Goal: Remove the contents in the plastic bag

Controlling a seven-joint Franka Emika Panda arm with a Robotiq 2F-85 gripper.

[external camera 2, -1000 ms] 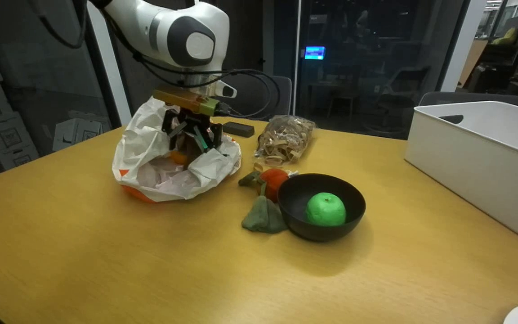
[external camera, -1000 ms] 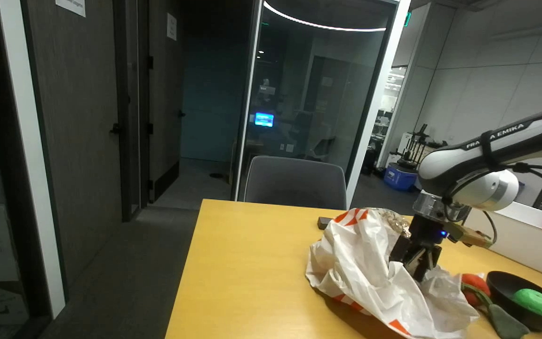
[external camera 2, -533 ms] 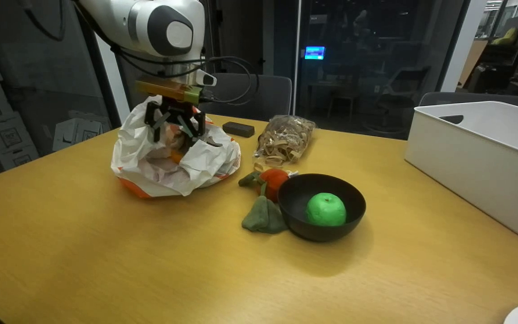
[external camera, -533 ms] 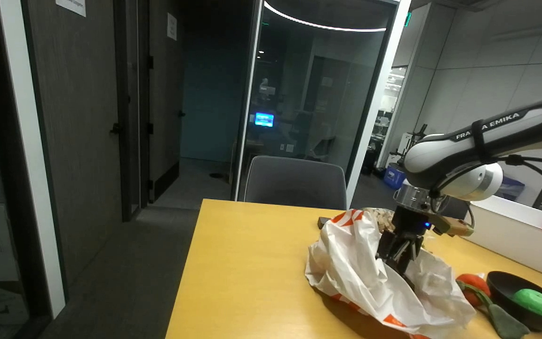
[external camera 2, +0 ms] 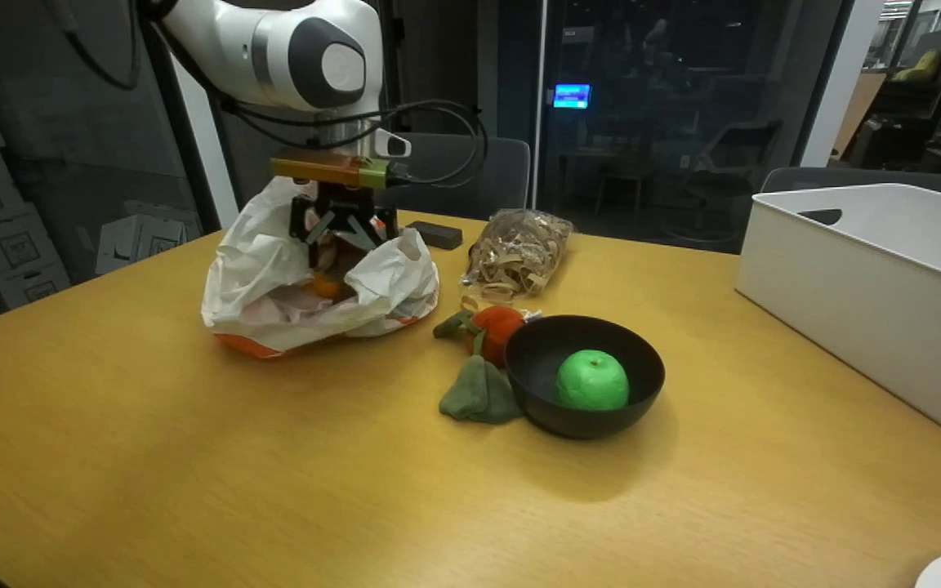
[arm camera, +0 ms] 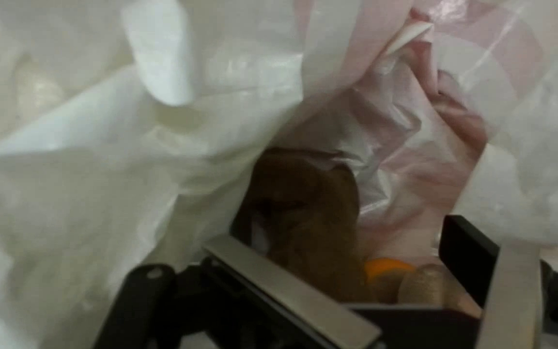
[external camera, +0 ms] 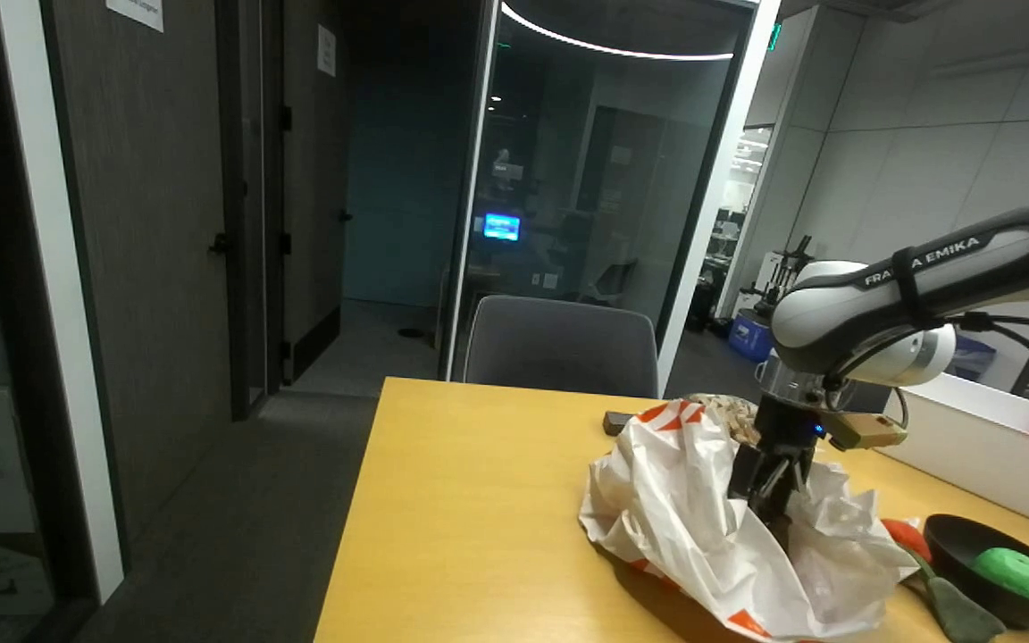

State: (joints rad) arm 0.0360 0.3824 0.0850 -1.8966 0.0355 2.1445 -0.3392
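Observation:
The white plastic bag with orange marks [external camera 2: 254, 261] lies open on the table; it also shows in an exterior view [external camera: 675, 518] and fills the wrist view [arm camera: 114, 169]. Inside it are a dark brown, soft-looking thing [arm camera: 308, 218], an orange thing [arm camera: 388, 265] and a pale tan rounded thing [arm camera: 424, 286]. My gripper [external camera 2: 348, 251] points down into the bag's mouth, its fingers apart. In the wrist view the brown thing lies between and beyond the fingers; I cannot tell whether they touch it. The bag hides the fingertips in an exterior view [external camera: 769, 518].
Right of the bag sit a red plush with green leaves [external camera 2: 497, 331] and a black bowl [external camera 2: 585, 423] holding a green fruit [external camera 2: 592, 380]. Behind are a clear bag of tan pieces [external camera 2: 519, 253] and a dark block [external camera 2: 435, 235]. A white bin [external camera 2: 871, 327] stands farther right.
The gripper rose and shifted away from the bowl half a second ago, then came down and slightly back towards it, now more upright. The bag's rim beside it has shifted.

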